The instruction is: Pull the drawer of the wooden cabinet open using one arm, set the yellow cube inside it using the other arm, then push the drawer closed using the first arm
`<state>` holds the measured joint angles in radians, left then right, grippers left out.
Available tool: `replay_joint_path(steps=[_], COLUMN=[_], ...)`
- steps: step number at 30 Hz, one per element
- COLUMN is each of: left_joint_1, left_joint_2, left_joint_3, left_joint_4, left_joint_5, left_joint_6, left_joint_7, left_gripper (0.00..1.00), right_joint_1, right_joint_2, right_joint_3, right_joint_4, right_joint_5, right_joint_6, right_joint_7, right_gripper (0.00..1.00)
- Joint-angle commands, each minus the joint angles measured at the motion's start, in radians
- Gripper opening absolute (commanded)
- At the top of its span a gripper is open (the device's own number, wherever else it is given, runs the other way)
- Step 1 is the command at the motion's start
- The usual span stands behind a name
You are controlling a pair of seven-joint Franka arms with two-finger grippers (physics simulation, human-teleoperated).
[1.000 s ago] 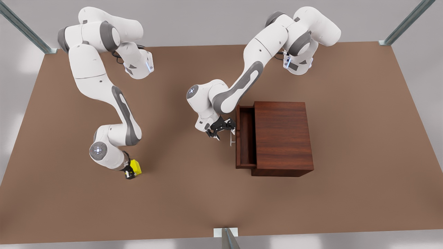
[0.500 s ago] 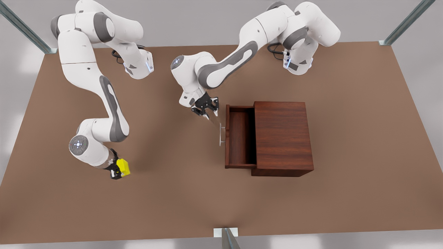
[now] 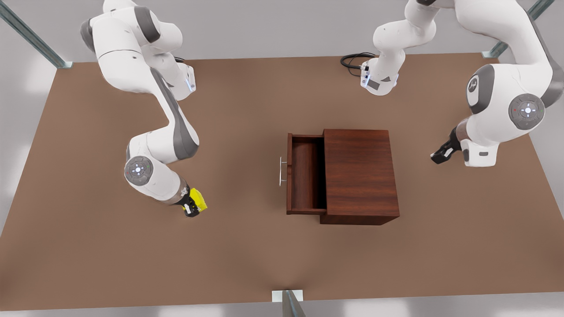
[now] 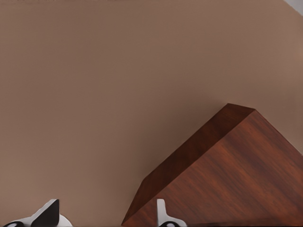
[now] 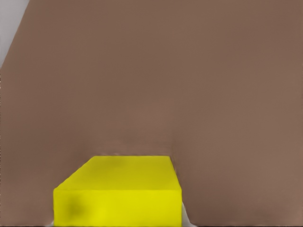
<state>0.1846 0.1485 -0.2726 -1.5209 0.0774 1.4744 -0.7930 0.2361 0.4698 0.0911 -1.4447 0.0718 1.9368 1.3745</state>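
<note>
The wooden cabinet (image 3: 360, 175) stands on the brown tabletop (image 3: 246, 255), a little toward the front view's right of the middle, and its drawer (image 3: 305, 174) is pulled out toward the front view's left, so that the bare inside of the tray lies open to view from above. The slim silver handle (image 3: 281, 171) sticks out from the drawer's front panel. The yellow cube (image 3: 198, 200) is well apart from the cabinet, on the front view's left, gripped in the right gripper (image 3: 192, 205); its jaws are closed on the cube, one dark finger lying along the cube's side. In the right wrist view the yellow cube (image 5: 118, 194) sits close under the camera with only plain tabletop beyond it; whether it touches the tabletop or hangs just above it cannot be told. The left gripper (image 3: 442, 152) is on the far side of the cabinet, toward the front view's right, well clear of the cabinet and the drawer, holding nothing. In the left wrist view the left gripper's two fingertips (image 4: 47, 215) stand apart with a wide gap between them, and a corner of the cabinet (image 4: 227, 179) lies beyond them.
</note>
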Motion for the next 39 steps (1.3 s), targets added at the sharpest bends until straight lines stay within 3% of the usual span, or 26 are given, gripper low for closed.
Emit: replay_joint_path(steps=[1,11,21,35,36,38,39], left_joint_1=[-0.014,-0.024,-0.028,-0.03,-0.03,-0.031,-0.036], left_joint_2=[-0.003,0.0,0.0,0.0,-0.001,-0.003,-0.001], left_joint_3=[0.001,-0.002,-0.002,-0.005,-0.005,-0.005,-0.007], left_joint_4=[-0.01,-0.015,-0.019,-0.021,-0.021,-0.021,-0.021], left_joint_5=[-0.028,-0.031,-0.031,-0.03,-0.03,-0.033,-0.034], left_joint_6=[0.136,0.092,0.09,0.09,0.09,0.09,0.089], left_joint_7=[0.792,0.719,0.707,0.706,0.704,0.646,0.591], left_gripper=[1.0,1.0,1.0,1.0,1.0,1.0,0.65], right_joint_1=[0.048,0.29,0.437,0.535,0.535,0.534,0.532], right_joint_2=[0.0,0.128,0.269,0.481,0.481,0.478,0.477], right_joint_3=[0.006,0.006,-0.01,-0.016,-0.016,-0.017,-0.019], right_joint_4=[0.038,0.322,0.478,0.655,0.655,0.653,0.655], right_joint_5=[0.06,0.049,0.051,0.048,0.046,0.043,0.042], right_joint_6=[-0.143,-0.271,-0.168,-0.09,-0.09,-0.091,-0.094], right_joint_7=[0.388,0.851,1.207,1.269,1.267,1.265,1.264], right_gripper=[0.73,0.73,0.73,0.73,1.0,1.0,1.0])
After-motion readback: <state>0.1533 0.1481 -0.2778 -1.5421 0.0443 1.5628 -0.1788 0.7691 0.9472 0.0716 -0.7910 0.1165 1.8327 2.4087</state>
